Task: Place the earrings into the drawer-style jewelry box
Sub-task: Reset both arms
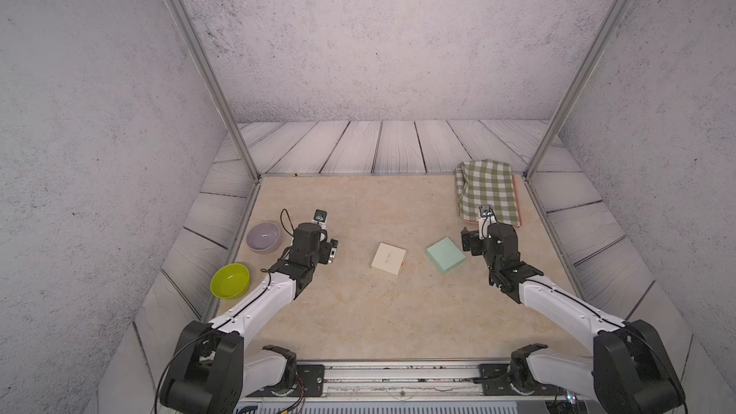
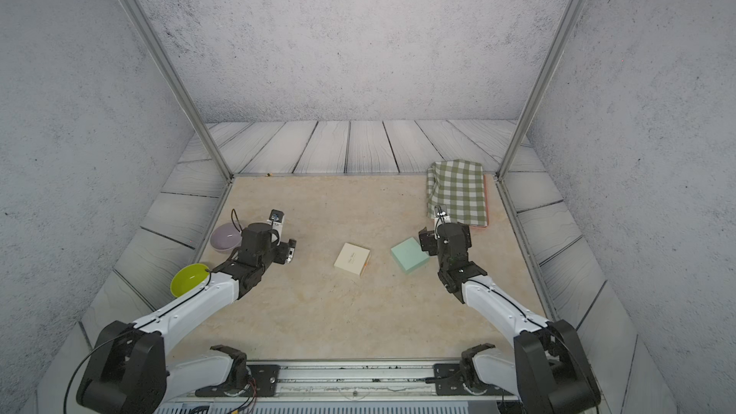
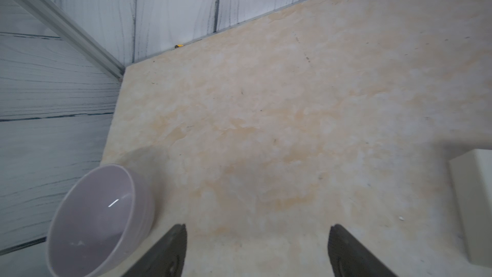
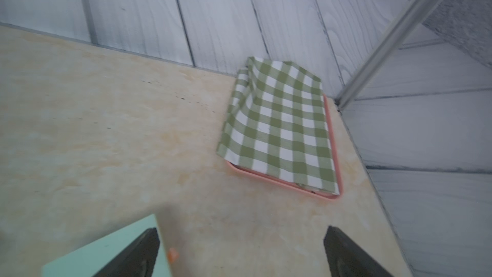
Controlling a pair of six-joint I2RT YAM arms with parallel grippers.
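End of task, judged: left claw (image 3: 257,235) and right claw (image 4: 241,238) both gaped wide, empty. The jewelry box (image 1: 388,258) looked shut; earrings unseen. Next move would draw the empty arms back.

Your two arms wear the same livery: glossy white shells on the long links, blocky black housings at the joints. A thin black cable (image 1: 247,301) runs along the left arm (image 1: 259,306) — the right arm (image 1: 557,300) matches, dotted with small screws (image 1: 538,289). The left hand (image 3: 258,251) and right hand (image 4: 242,251) end in flat dark-grey fingers (image 3: 173,251).
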